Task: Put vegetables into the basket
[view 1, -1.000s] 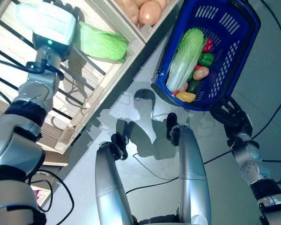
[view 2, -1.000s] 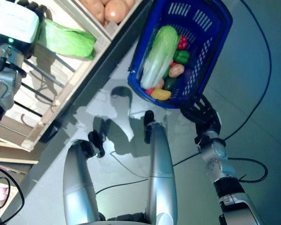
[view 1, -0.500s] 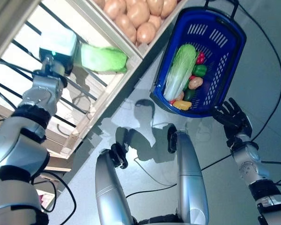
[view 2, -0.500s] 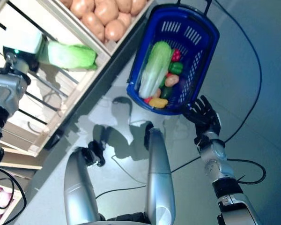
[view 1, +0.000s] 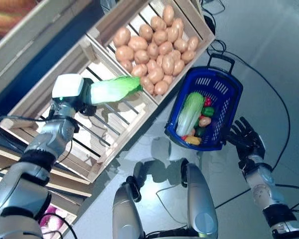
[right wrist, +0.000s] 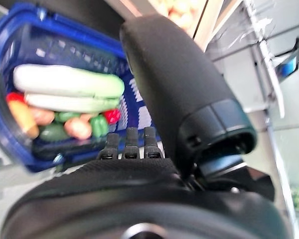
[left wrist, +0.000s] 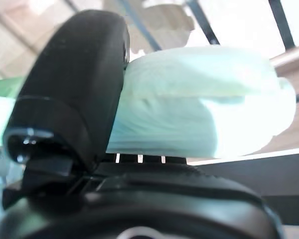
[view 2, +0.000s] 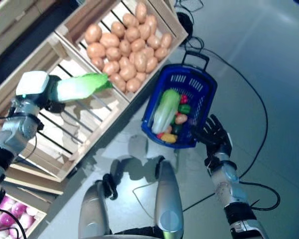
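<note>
Vegetables already lie in the basket [view 1: 224, 94]; left hand [view 1: 78, 97] grips one cabbage [view 1: 112, 89], not yet delivered; right hand [view 1: 245, 141] has spread fingers.

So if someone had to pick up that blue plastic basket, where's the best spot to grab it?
Probably the black loop handle at the far end of the blue plastic basket, coming from above: it stands clear of the rim and a hand can curl round it. The mesh walls are broad and sloped, poor to pinch. The right hand sits open by the opposite, near end.
</note>
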Motion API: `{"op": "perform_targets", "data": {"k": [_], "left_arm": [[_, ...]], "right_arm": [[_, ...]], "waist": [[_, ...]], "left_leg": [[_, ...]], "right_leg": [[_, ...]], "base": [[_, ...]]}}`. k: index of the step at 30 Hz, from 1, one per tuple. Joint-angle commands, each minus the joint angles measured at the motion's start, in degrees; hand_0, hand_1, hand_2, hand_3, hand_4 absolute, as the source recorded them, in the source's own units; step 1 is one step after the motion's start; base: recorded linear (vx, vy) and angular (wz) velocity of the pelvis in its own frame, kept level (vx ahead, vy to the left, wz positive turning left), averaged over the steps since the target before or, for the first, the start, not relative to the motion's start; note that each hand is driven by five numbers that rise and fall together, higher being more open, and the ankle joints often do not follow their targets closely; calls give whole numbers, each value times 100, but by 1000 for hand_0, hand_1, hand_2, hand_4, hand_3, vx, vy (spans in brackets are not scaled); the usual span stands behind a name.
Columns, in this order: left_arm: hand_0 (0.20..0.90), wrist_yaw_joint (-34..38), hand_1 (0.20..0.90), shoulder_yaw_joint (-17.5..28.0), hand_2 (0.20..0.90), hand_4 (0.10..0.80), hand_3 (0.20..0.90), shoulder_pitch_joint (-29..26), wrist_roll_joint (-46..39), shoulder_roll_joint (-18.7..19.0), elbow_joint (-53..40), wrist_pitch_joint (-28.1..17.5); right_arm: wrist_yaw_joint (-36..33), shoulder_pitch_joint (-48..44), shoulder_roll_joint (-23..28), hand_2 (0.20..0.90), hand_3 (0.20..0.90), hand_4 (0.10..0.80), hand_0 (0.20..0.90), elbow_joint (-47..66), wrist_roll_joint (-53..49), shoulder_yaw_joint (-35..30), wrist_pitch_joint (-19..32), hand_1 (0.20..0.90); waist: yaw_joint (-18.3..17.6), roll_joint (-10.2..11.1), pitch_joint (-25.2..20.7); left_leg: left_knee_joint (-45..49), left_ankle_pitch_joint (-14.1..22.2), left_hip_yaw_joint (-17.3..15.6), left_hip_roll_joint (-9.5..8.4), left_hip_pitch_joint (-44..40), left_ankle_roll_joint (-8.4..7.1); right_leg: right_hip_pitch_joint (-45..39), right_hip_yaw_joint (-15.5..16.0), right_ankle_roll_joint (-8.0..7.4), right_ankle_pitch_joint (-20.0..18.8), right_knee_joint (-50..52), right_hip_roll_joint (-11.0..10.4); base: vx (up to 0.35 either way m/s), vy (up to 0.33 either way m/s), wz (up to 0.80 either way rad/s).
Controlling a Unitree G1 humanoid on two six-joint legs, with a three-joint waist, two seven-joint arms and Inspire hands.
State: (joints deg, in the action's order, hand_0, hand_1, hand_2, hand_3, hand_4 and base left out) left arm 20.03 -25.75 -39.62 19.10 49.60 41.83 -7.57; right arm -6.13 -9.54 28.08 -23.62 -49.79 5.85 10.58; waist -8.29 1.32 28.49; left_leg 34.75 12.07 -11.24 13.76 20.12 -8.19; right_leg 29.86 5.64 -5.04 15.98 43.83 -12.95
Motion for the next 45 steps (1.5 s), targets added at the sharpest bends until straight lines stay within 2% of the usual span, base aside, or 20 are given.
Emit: {"op": "perform_targets", "data": {"k": [1, 6, 7, 8, 10, 13, 15, 21, 24, 33, 38, 45], "left_arm": [[300, 308, 300, 1070, 300, 400, 300, 929, -987, -407, -1005, -558], [300, -8, 300, 1495, 300, 400, 300, 1770, -1474, -973, -1551, -844], [300, -317, 300, 1609, 300, 400, 300, 1991, -2048, -1167, -1788, -914], [300, -321, 300, 1616, 300, 400, 300, 1996, -2051, -1164, -1794, -911], [300, -807, 300, 1791, 300, 400, 300, 2162, -3012, -1547, -2032, -949], [300, -1088, 300, 1826, 300, 400, 300, 2218, -3430, -1841, -2195, -1000], [300, -1515, 300, 1811, 300, 400, 300, 2247, -4192, -2235, -2622, -826], [300, -1901, 300, 1683, 300, 400, 300, 2249, -4759, -2603, -3099, -603], [300, -1967, 300, 1611, 300, 400, 300, 2318, -4702, -2635, -3317, -585], [300, -1648, 300, 1166, 300, 400, 300, 2248, -3701, -2776, -3689, -299], [300, -1613, 300, 988, 300, 400, 300, 2233, -3128, -2623, -3554, -234], [300, -1711, 300, 812, 300, 400, 300, 2191, -2774, -2511, -3447, -359]], "right_arm": [[556, 489, -349, 900, 900, 800, 900, 556, 708, -108, 429, 900], [1113, 732, -677, 900, 900, 800, 900, 699, 772, -63, 378, 900], [1425, 772, -765, 900, 900, 800, 900, 817, 760, -9, 453, 900], [1427, 770, -765, 900, 900, 800, 900, 817, 759, -6, 454, 900], [1834, 771, -884, 900, 900, 800, 900, 895, 744, 89, 559, 900], [2079, 734, -935, 900, 900, 800, 900, 943, 794, 189, 539, 900], [2351, 666, -964, 900, 900, 800, 900, 1077, 750, 329, 418, 900], [2643, 511, -1058, 900, 900, 800, 900, 1420, 291, 446, 308, 900], [2810, 465, -1089, 900, 900, 800, 900, 1717, -21, 467, 255, 900], [2565, -28, -1261, 900, 900, 800, 900, 2137, -367, 606, 492, 900], [2361, -414, -1202, 900, 900, 800, 900, 2428, -297, 542, 570, 900], [2311, -768, -1085, 900, 900, 800, 900, 2462, -411, 498, 354, 900]], "waist": [[130, -92, -1426], [255, -145, -1927], [301, -160, -2051], [298, -160, -2056], [366, -187, -2234], [423, -193, -2347], [505, -179, -2478], [598, -157, -2548], [625, -151, -2534], [772, -110, -2583], [863, -75, -2608], [941, -31, -2645]], "left_leg": [[-1022, -516, 73, -154, -704, 210], [-2289, -1019, -33, -336, -1584, 226], [-2777, -1203, -2, -409, -1918, 209], [-2801, -1229, -4, -411, -1918, 211], [-3274, -1396, 13, -432, -2198, 201], [-3573, -1481, 33, -440, -2361, 186], [-3893, -1530, 85, -466, -2538, 180], [-3971, -1485, 195, -463, -2588, 184], [-3946, -1446, 175, -429, -2662, 196], [-3975, -1358, 247, -404, -2804, 204], [-3975, -1331, 281, -411, -2835, 197], [-3975, -1310, 322, -405, -2853, 190]], "right_leg": [[-1394, 182, -211, -1010, -1891, -307], [-2379, 467, -295, -1376, -3131, -145], [-2752, 505, -342, -1531, -3597, -81], [-2754, 507, -339, -1558, -3625, -78], [-3046, 569, -369, -1732, -4066, -18], [-3225, 639, -392, -1838, -4339, 18], [-3468, 746, -421, -1957, -4688, 85], [-3577, 830, -415, -1960, -4785, 152], [-3619, 840, -392, -1908, -4734, 167], [-3827, 843, -396, -1898, -4872, 209], [-3875, 862, -402, -1903, -4883, 202], [-3899, 882, -397, -1909, -4883, 197]], "base": [[224, -37, 3], [191, -28, 5], [141, -20, 10], [123, -18, 2], [86, -14, -6], [56, -25, 6], [73, -66, 12], [2, -48, 14], [17, -29, 4], [27, -28, 7], [31, -19, 1], [16, -7, 1]]}}
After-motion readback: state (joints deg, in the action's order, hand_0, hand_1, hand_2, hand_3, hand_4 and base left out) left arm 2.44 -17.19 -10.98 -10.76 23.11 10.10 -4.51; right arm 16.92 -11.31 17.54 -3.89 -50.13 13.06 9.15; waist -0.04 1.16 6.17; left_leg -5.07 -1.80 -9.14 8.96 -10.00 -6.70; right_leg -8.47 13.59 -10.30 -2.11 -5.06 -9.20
